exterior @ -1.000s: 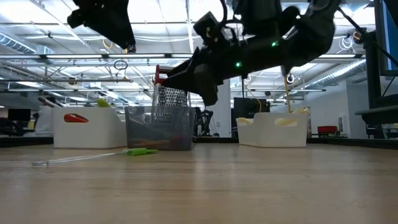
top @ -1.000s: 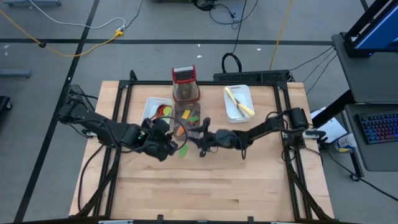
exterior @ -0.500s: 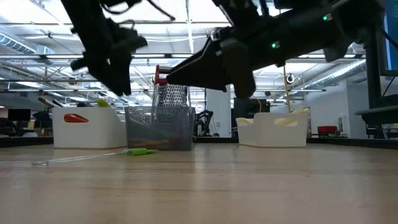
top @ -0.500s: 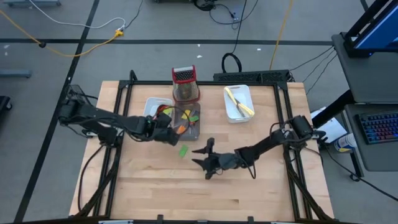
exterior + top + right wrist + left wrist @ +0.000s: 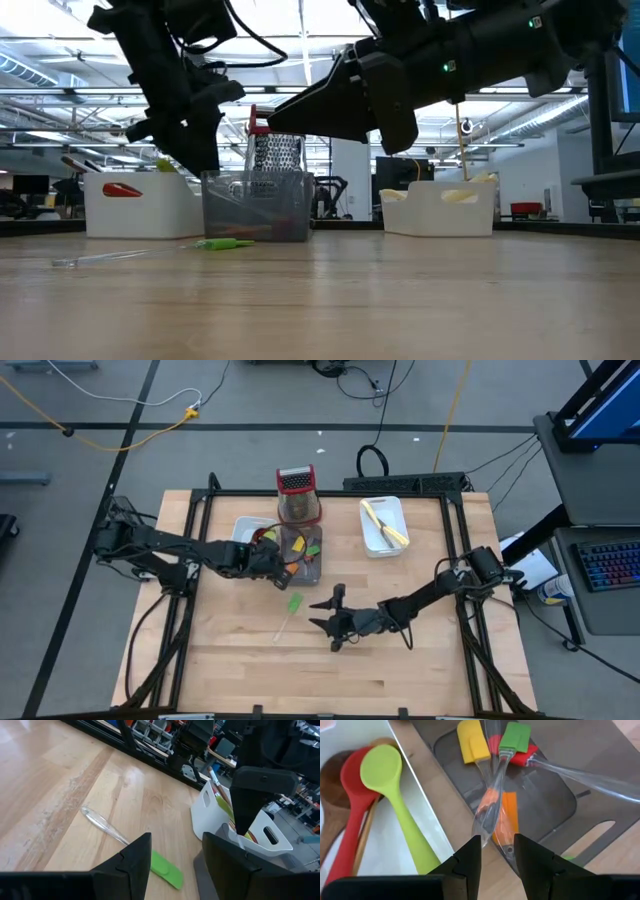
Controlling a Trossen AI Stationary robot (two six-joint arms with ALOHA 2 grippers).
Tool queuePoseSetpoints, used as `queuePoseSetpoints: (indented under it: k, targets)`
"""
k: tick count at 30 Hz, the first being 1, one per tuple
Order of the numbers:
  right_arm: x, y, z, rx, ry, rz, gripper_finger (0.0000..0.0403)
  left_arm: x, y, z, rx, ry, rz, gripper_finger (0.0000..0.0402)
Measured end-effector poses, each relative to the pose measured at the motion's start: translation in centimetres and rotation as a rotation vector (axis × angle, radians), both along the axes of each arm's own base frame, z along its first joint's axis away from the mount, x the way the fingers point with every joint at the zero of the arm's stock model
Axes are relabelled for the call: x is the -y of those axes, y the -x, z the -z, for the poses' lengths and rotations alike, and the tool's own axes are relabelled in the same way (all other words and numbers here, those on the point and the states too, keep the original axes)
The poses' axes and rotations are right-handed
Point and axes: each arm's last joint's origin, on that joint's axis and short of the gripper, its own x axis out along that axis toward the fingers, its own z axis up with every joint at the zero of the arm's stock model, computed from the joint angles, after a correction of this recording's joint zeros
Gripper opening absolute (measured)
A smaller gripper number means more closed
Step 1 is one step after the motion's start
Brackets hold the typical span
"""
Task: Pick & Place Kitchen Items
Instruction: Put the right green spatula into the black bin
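The left hand (image 5: 268,563) has moved down over the grey tray (image 5: 316,570) of small spatulas, fingers apart and empty. The right hand (image 5: 333,622) has pulled back over the counter (image 5: 400,670), open and empty. A green spatula (image 5: 293,603) now lies exposed between them, awaiting pickup.

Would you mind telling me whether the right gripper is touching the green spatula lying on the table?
Apart. The high view shows the right gripper beside the green spatula, with bare table between them; the right wrist view shows nothing between its open fingers.
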Motion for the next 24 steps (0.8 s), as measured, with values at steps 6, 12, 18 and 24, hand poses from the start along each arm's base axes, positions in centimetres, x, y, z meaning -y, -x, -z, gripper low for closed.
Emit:
queuePoseSetpoints:
  k: [6,12,18,24]
  targets:
    - [0.0,0.0,0.0,0.000,0.000,-0.001,0.0169,-0.8,0.0,0.3,-0.005,0.038,-0.050,0.0118]
    - [0.0,0.0,0.0,0.000,0.000,-0.001,0.0169,-1.5,-0.2,0.6,-0.009,0.053,-0.073,0.0118]
    - [0.0,0.0,0.0,0.000,0.000,-0.001,0.0169,-1.7,-0.5,0.7,-0.005,0.065,-0.033,0.0118]
    - [0.0,0.0,0.0,0.000,0.003,-0.001,0.0169,-1.7,-1.1,0.5,0.053,0.058,0.008,0.0118]
